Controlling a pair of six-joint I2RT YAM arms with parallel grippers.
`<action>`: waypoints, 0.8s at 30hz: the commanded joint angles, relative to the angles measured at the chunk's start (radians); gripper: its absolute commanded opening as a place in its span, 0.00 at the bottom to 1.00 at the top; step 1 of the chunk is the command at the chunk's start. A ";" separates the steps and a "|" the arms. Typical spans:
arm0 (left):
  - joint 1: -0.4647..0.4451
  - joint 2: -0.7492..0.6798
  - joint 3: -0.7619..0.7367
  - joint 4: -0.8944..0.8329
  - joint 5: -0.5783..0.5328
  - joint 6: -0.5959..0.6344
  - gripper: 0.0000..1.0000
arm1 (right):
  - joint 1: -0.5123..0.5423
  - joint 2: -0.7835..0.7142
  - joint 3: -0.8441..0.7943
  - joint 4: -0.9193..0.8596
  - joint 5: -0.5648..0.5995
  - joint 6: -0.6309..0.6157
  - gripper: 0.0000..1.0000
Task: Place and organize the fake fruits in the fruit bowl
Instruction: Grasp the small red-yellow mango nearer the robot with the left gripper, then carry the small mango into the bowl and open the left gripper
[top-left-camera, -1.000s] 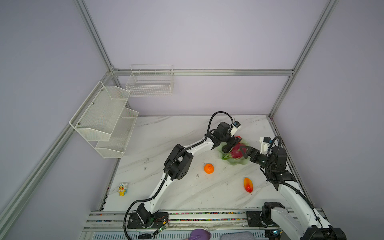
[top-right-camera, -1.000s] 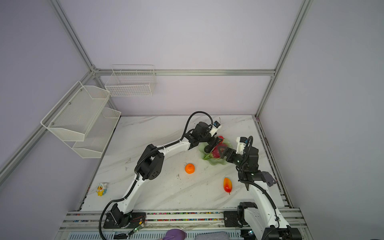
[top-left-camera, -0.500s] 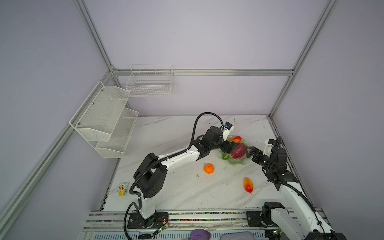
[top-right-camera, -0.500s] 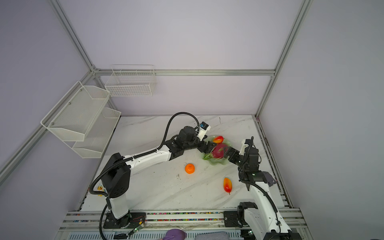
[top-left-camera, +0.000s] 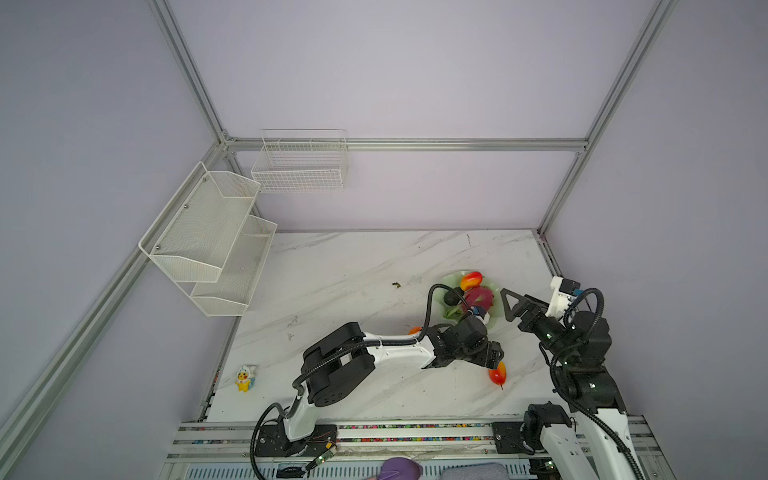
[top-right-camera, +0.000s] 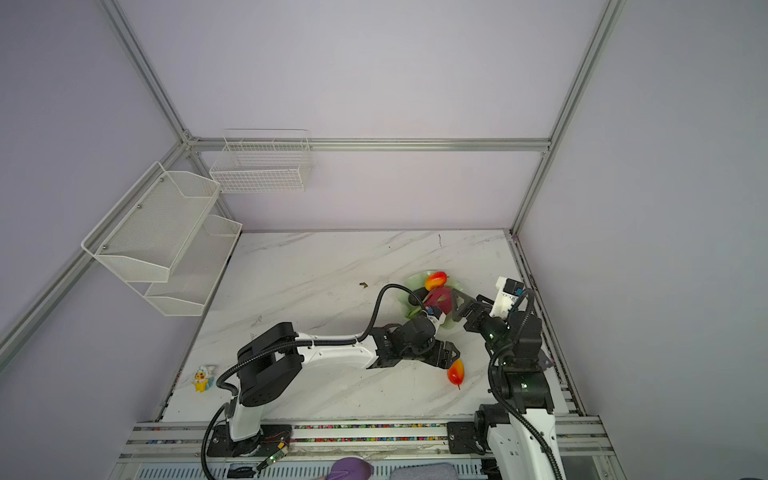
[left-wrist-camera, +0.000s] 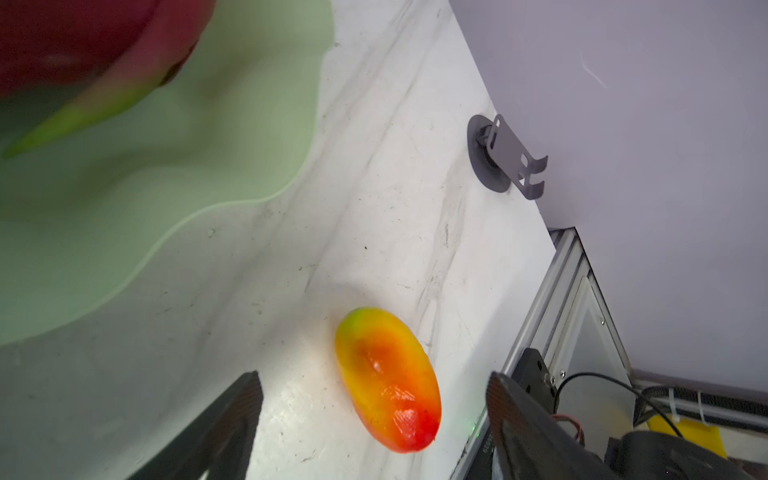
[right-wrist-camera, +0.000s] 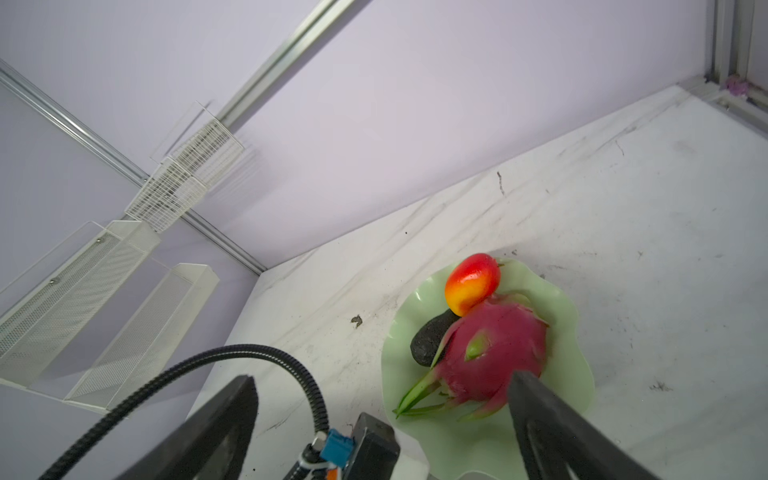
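The left tool (left-wrist-camera: 374, 380) hangs low over the worktop (top-left-camera: 353, 270) with its jaws standing wide apart. In the left wrist view a red-yellow mango (left-wrist-camera: 386, 382) lies on the marble between the two fingers, and neither finger touches it. In both top views this mango (top-left-camera: 497, 374) sits near the worktop's front right corner, just past the tool's tip and well apart from the fruit bowl (top-left-camera: 455, 275).

The right tool (top-left-camera: 505, 305) is also spread open and holds nothing. It is raised just beside the bowl's right side and points at it.

The pale green bowl with its wavy rim (right-wrist-camera: 569, 316) rests close to the worktop's right edge, about midway along it. Inside it lie the magenta dragon fruit (right-wrist-camera: 494, 353), the dark avocado (right-wrist-camera: 430, 338) touching its side, and a second mango (right-wrist-camera: 471, 282) resting against both at the bowl's far rim.

In a top view only a sliver of the tangerine (top-left-camera: 414, 330) shows on the worktop, behind the left arm's forearm and left of the bowl.

A small yellow figurine (top-left-camera: 245, 378) stands by the front left corner.
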 joint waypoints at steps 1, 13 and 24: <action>-0.020 0.013 0.004 0.053 -0.053 -0.108 0.85 | 0.001 -0.047 0.023 -0.053 -0.046 0.024 0.97; -0.079 0.143 0.205 -0.121 -0.033 -0.111 0.80 | 0.007 -0.116 0.046 -0.096 -0.214 0.006 0.97; -0.100 0.238 0.349 -0.260 -0.038 -0.115 0.52 | 0.030 -0.131 0.053 -0.105 -0.216 -0.014 0.97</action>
